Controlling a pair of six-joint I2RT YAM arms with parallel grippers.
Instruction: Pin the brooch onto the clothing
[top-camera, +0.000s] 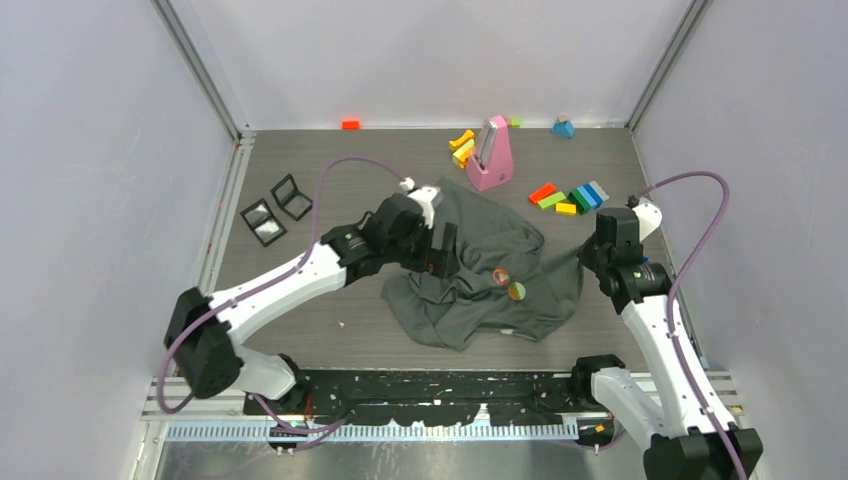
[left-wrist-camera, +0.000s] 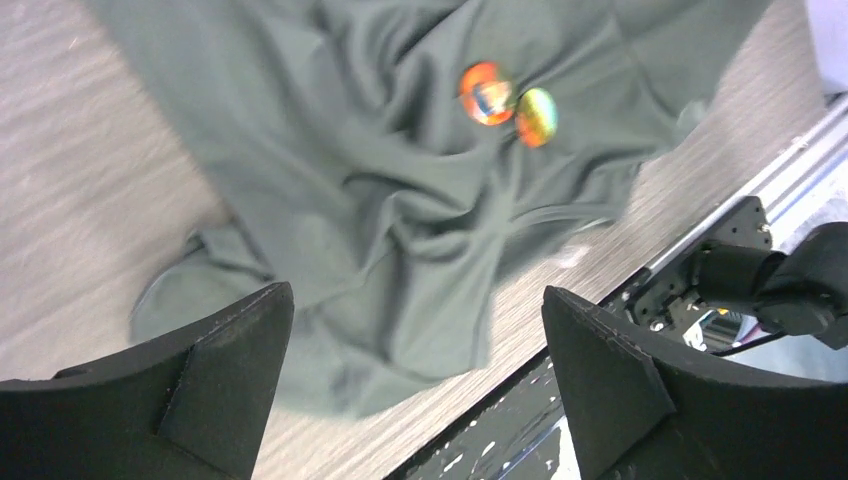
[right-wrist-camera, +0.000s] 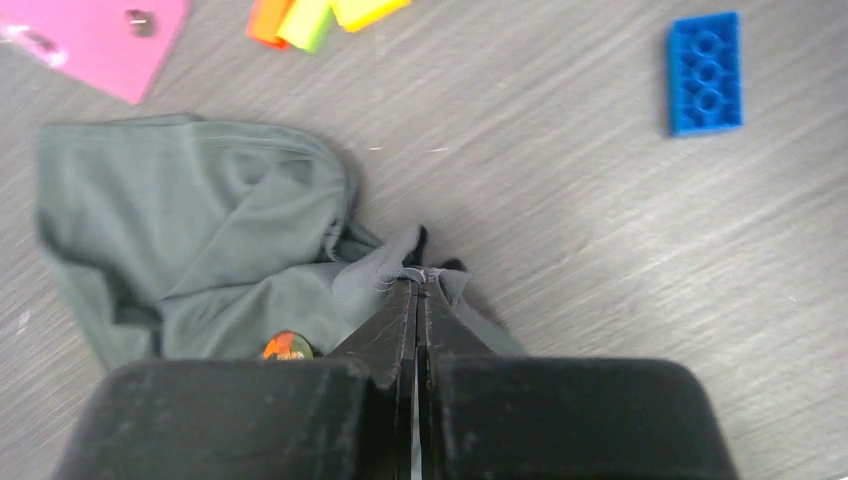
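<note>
T-shirt (top-camera: 460, 310) edge pinched in right hand (right-wrist-camera: 418, 282); left hand (left-wrist-camera: 415, 292) spread above it.

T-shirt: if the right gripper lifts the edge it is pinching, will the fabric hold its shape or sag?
Likely floppy: the T-shirt lies rumpled in soft folds, so it should drape from the right gripper. Probably light, since the thin pinched edge bunches easily. The round badges may shift as it drags.
</note>
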